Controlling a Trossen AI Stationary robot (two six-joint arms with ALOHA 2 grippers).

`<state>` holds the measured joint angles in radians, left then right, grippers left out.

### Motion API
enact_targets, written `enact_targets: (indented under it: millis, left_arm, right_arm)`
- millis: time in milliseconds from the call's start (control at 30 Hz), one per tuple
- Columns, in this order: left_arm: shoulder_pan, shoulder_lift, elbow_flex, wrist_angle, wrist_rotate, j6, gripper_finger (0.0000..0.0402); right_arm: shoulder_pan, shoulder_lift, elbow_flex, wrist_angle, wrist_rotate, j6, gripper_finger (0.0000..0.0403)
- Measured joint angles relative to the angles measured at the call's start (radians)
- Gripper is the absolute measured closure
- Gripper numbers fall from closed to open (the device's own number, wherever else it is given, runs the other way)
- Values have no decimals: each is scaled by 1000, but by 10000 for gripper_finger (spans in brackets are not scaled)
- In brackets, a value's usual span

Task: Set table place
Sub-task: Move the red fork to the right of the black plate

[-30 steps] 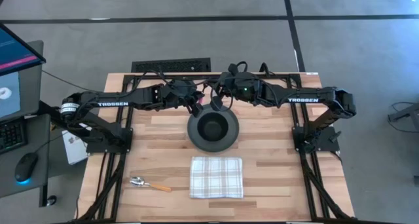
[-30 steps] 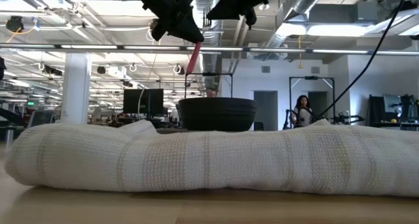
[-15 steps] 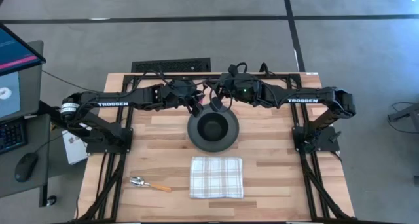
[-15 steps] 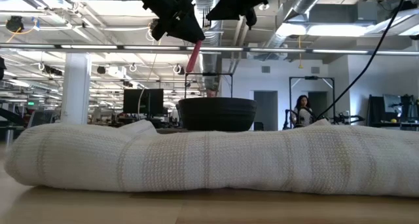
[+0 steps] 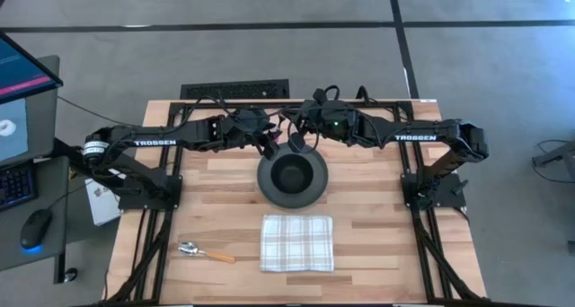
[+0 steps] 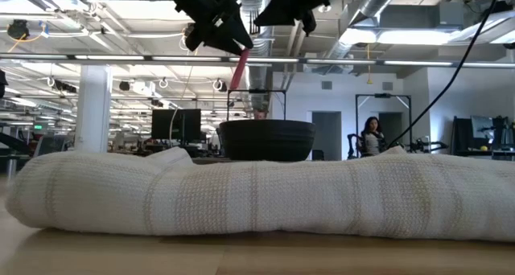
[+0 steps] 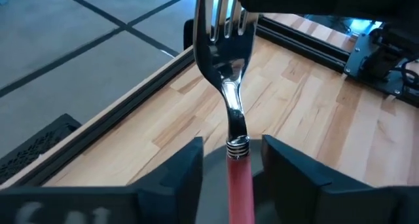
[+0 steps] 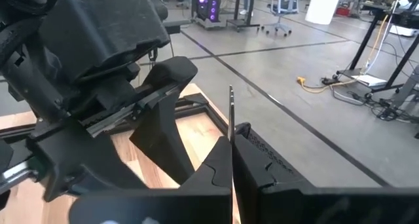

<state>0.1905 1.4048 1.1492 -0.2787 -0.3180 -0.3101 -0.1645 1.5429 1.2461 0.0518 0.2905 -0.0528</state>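
Fork (image 7: 230, 86) hangs in the air above the far edge of the table (image 5: 377, 244), passed between my two grippers. On the left, my left gripper (image 7: 230, 160) has its fingers parted off the pink handle; on the right, my right gripper (image 8: 230, 160) is clamped on the tines. Pinched so thinly, the fork could swivel or slip onto the plate (image 5: 292, 176). Light striped planks carry a spoon (image 5: 201, 251) and napkin (image 5: 297, 242); grey floor surrounds us.

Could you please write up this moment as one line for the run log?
phase: fork handover, raised near bowl | left gripper: open around pink handle | right gripper: shut on fork's metal end | laid: napkin, spoon
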Motion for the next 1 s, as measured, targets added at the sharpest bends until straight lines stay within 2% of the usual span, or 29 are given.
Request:
enact_targets:
  millis: [167,267,400,500,667,800,900,1000]
  left_arm:
    - [-3,-7,0,-12,4,-28,198]
    - [-16,-35,0,7,91,11,178]
    - [-33,-99,0,16,204,56,167]
    - [-40,-164,0,-27,208,90,166]
    - [-41,-264,0,-165,140,115,166]
    - [-41,-319,0,-260,85,107,166]
    - [-41,-335,0,-304,69,92,166]
    - [-41,-334,0,-320,68,81,166]
  right_arm:
    - [-13,-29,1,-50,18,2,386]
    - [-43,-61,2,-174,75,24,386]
    - [-82,-97,0,-309,49,67,386]
    - [-88,-134,2,-414,-15,100,386]
    - [-94,-212,1,-633,-206,192,386]
    - [-94,-278,-9,-815,-319,246,386]
    - [-94,-344,-71,-856,-363,295,386]
    - [-117,-419,-169,-822,-404,351,386]
